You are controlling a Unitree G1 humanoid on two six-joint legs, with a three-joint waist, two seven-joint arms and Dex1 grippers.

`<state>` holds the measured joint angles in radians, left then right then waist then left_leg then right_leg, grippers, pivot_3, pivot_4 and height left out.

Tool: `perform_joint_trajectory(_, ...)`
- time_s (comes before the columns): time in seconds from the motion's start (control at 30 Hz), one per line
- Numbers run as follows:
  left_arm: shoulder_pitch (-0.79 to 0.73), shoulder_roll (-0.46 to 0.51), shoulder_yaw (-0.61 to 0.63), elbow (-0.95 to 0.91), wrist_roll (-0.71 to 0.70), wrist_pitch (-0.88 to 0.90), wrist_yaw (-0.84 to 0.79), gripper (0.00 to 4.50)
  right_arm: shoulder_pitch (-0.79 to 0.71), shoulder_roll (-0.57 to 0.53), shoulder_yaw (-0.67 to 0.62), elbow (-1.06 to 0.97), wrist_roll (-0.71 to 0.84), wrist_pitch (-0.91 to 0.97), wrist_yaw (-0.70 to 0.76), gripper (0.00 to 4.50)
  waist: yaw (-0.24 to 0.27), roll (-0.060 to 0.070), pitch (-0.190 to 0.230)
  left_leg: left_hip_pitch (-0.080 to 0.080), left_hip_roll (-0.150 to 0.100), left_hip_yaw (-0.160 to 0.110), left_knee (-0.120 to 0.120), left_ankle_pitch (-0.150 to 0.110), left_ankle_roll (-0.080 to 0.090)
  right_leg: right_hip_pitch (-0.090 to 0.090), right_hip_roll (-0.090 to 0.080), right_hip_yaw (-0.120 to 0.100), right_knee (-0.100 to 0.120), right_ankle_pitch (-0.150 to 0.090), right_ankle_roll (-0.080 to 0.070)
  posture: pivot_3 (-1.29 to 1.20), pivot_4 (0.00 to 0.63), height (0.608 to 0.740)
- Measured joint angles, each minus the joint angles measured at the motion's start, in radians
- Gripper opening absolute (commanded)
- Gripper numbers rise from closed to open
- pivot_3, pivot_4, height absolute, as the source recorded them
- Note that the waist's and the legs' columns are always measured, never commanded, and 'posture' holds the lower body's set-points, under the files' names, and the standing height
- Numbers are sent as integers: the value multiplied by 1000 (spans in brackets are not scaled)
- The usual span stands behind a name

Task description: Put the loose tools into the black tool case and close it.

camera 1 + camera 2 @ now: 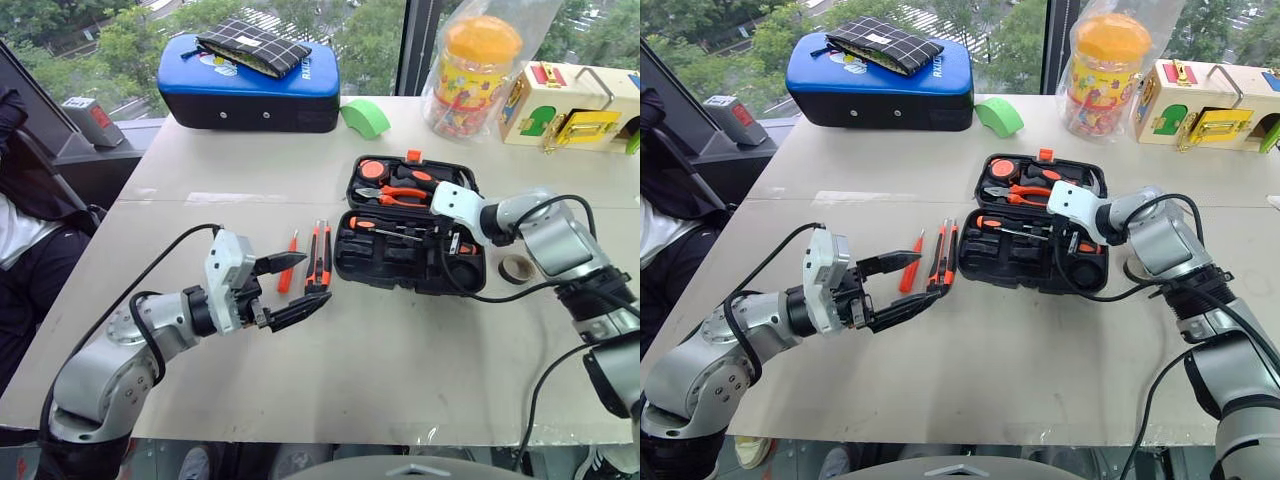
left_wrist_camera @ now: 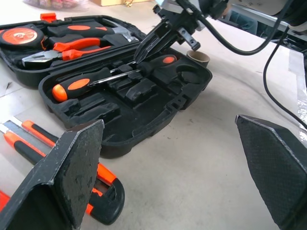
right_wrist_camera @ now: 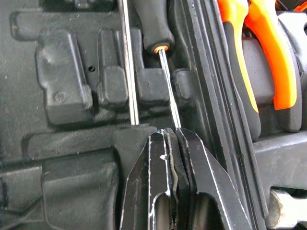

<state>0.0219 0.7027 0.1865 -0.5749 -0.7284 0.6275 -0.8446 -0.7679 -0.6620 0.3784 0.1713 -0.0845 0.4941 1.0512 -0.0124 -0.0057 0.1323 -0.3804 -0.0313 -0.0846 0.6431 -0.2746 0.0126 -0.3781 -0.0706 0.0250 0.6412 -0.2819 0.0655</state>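
Your right gripper looks clenched on a screwdriver shaft inside the black tool case; left gripper hangs released.

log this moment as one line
right hand: shut, over screwdrivers in open tool case | left hand: open, by knife | tape roll: on table

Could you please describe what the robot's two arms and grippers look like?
Both arms are silver-grey metal with black joints and loose black cables. Each wrist carries a white block. The left gripper and right gripper each have two black tapered fingers; the left's pads are finely textured.
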Motion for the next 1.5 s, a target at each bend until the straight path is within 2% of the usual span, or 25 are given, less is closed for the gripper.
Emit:
perform_joint_trajectory(0.13,3,0,0,-1,0,-1,5,4500,20,13,-37,-8,16,13,-42,29,0,0,0,0,0,0,0,0,0,0,0,0,0,0,0,0,150,740)
perform_joint_trajectory(0.27,13,0,0,-1,0,-3,14,4500,52,68,-250,-129,191,160,-75,29,0,0,0,0,0,0,0,0,0,0,0,1,0,0,0,0,150,740)
perform_joint_trajectory(0.33,15,-1,-1,-1,1,-4,18,4500,106,119,-372,-231,262,201,-140,29,2,-2,-2,0,0,-2,-1,0,0,0,0,0,0,0,0,0,150,740)
perform_joint_trajectory(0.4,15,-3,0,-1,0,-5,24,4500,203,180,-435,-320,287,209,-228,29,5,-6,-4,0,0,-3,-3,0,0,0,0,-2,0,0,0,0,150,740)
perform_joint_trajectory(0.57,15,-6,0,-1,0,-5,41,4500,407,317,-420,-416,263,213,-437,29,-1,-2,-2,1,-1,1,-3,1,-1,-1,-1,3,1,0,0,0,150,740)
perform_joint_trajectory(0.67,15,-6,0,-1,0,-5,42,4500,442,360,-386,-428,198,174,-559,29,-4,-2,-2,3,0,1,-4,1,-2,-1,1,3,3,0,0,0,150,740)
perform_joint_trajectory(0.8,13,-6,0,3,0,-5,42,4500,470,371,-304,-394,124,134,-633,29,-3,-2,-2,3,-1,1,-4,2,-3,-1,1,1,3,0,0,0,150,740)
perform_joint_trajectory(1.17,2,-8,-5,18,30,-29,42,4500,404,243,-162,-350,20,131,-594,29,-1,-8,-8,7,0,2,-5,1,-2,2,5,0,3,0,-1,0,150,740)
perform_joint_trajectory(1.27,15,-22,-5,18,43,-35,64,4500,441,265,-217,-384,63,116,-587,29,1,-9,-9,7,0,1,-5,1,-2,2,2,1,2,0,-1,0,150,740)
perform_joint_trajectory(1.37,21,-67,1,31,57,-23,145,4500,508,293,-302,-476,187,97,-536,29,1,-6,-7,3,0,0,-5,1,-2,0,1,2,1,0,0,0,150,740)
perform_joint_trajectory(1.43,24,-120,4,39,83,-5,251,4500,541,278,-381,-590,314,81,-461,527,1,-3,-5,2,0,0,-5,1,-1,0,1,2,1,0,0,0,150,740)
perform_joint_trajectory(1.5,26,-144,10,42,91,14,311,4500,550,219,-422,-657,378,89,-405,1297,1,-4,-5,3,0,0,-5,-1,1,0,1,1,1,0,0,0,150,740)
